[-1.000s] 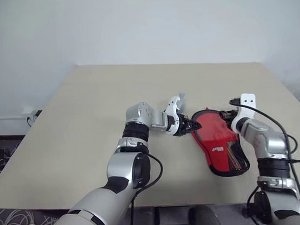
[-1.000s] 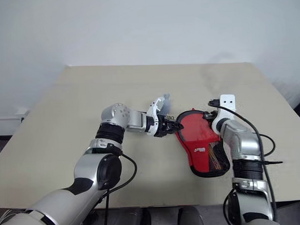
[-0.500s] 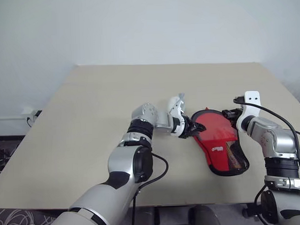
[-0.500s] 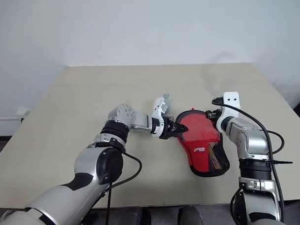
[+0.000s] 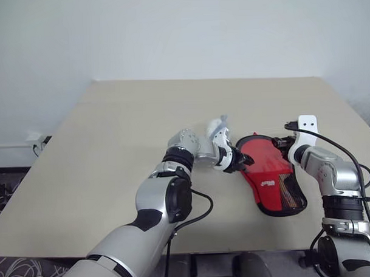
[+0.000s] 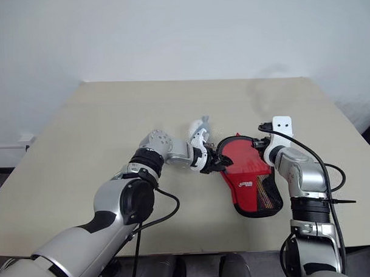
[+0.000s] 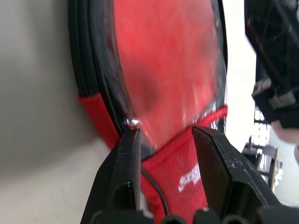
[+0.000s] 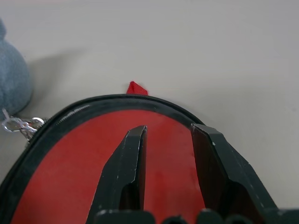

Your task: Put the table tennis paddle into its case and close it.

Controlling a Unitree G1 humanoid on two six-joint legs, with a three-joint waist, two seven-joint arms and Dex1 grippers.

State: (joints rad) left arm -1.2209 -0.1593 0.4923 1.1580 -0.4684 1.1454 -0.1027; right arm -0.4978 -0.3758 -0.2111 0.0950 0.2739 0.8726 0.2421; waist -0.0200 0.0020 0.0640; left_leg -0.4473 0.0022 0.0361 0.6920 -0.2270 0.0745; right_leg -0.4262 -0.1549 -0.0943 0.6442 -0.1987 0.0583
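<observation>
Since a second ago the left gripper (image 6: 214, 161) has edged rightward against the near-left rim of the case (image 6: 250, 179), while the right arm has kept its place. The case lies flat on the table (image 5: 112, 129), mesh pocket nearest. Left jaws stand partly apart, straddling the case's red edge beside the table tennis paddle (image 7: 163, 70). At the far rim, the right gripper (image 8: 168, 140) hovers, jaws parted, holding nothing. A grey-blue fuzzy ball (image 8: 11, 77) sits just beyond.

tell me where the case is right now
In the left eye view the case lies flat on the table, right of centre near the front edge, between the left gripper at its left rim and the right gripper at its far end.
</observation>
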